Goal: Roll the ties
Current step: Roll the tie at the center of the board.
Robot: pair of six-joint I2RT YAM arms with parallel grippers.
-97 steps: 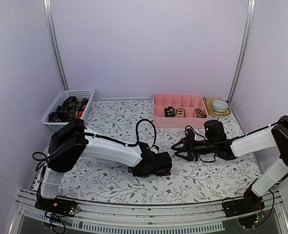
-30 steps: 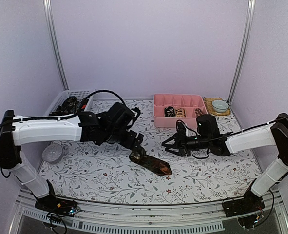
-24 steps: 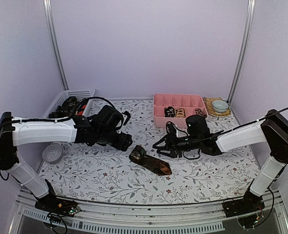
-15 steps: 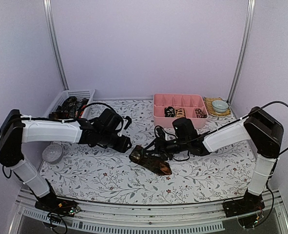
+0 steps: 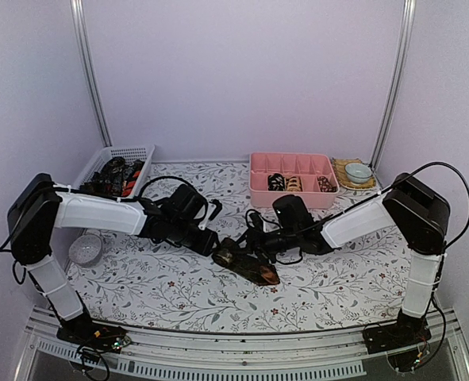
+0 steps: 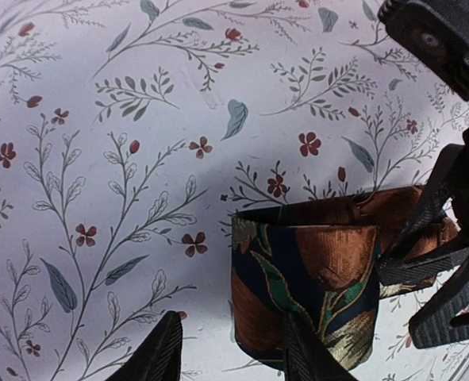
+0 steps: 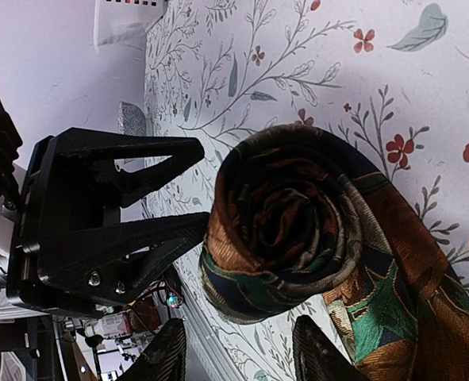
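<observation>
A dark brown patterned tie (image 5: pixel 242 260) lies mid-table, rolled into a coil at its left end, with its pointed tail running right and toward me. In the left wrist view the coil (image 6: pixel 313 278) stands on edge just ahead of my left gripper (image 6: pixel 234 357). That gripper is open, and one finger (image 6: pixel 305 349) overlaps the coil's near side. In the right wrist view the coil's spiral face (image 7: pixel 290 222) is above my right gripper (image 7: pixel 242 357), which is open and empty. In the top view the left gripper (image 5: pixel 211 243) and right gripper (image 5: pixel 250 243) flank the coil.
A pink compartment tray (image 5: pixel 258 190) at the back holds several rolled ties. A white mesh basket (image 5: pixel 140 152) at the back left holds loose ties. A bowl on a saucer (image 5: pixel 358 172) stands at the back right. A grey round object (image 5: pixel 86 248) lies at the left.
My left gripper let go of the coil, drew back to the left, then came close to it again. My right arm has reached left up to the coil.
</observation>
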